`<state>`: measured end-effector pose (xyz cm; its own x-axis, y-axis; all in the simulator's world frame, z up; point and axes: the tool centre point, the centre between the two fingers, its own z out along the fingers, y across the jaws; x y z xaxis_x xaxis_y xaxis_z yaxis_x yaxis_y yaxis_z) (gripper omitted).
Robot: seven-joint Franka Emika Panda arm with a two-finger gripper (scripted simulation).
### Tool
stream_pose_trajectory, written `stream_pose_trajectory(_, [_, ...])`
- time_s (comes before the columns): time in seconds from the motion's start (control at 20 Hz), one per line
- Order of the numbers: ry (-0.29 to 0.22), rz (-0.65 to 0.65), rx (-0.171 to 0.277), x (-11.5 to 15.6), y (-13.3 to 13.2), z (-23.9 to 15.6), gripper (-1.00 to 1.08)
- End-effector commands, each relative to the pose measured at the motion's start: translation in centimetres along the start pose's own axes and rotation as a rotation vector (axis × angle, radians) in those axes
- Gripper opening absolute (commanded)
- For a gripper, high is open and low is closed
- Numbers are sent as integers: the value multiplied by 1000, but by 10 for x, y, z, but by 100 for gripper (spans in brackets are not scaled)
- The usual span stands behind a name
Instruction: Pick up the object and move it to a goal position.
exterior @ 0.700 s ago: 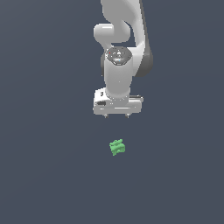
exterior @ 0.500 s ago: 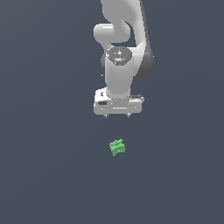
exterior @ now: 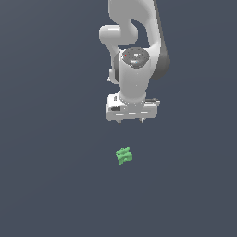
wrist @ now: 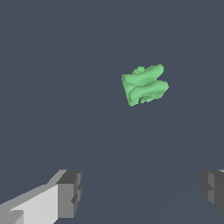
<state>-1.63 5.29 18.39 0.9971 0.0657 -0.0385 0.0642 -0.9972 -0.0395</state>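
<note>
Item 1, nearest in the exterior view: the object (exterior: 123,155), a small bright green lump with ridged, notched sides. It lies on the dark grey-blue floor (exterior: 46,185), alone, below the arm and slightly toward the exterior view's left of the claw's centre. Nothing touches it. In the wrist view the object (wrist: 145,85) shows stacked rounded ridges and a jagged outline, set well apart from both fingers.

Item 2: the gripper (exterior: 131,121), white body with two short dark finger tips pointing down. It hangs above the object with clear floor showing between them. The jaws stand wide apart and hold nothing; in the wrist view one finger (wrist: 68,194) and its opposite number (wrist: 214,190) sit at opposite edges of the picture, with bare floor between.

Item 3, farthest: the white arm (exterior: 134,69), rising from the gripper to the upper edge of the exterior view, with a round wrist joint and a dark grey band along its side.
</note>
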Motion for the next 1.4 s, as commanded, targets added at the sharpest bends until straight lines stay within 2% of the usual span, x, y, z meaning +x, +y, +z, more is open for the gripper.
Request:
stream_pose_trajectory(0.0, [0, -2, 0, 1, 1, 1, 100])
stream_pose_trajectory(0.45, [8, -65, -10, 24, 7, 17, 100])
stream_pose_trajectory(0.95, [24, -209, -32, 71, 24, 60, 100])
stream_pose_trajectory(1.35, [31, -279, -43, 91, 33, 84, 100])
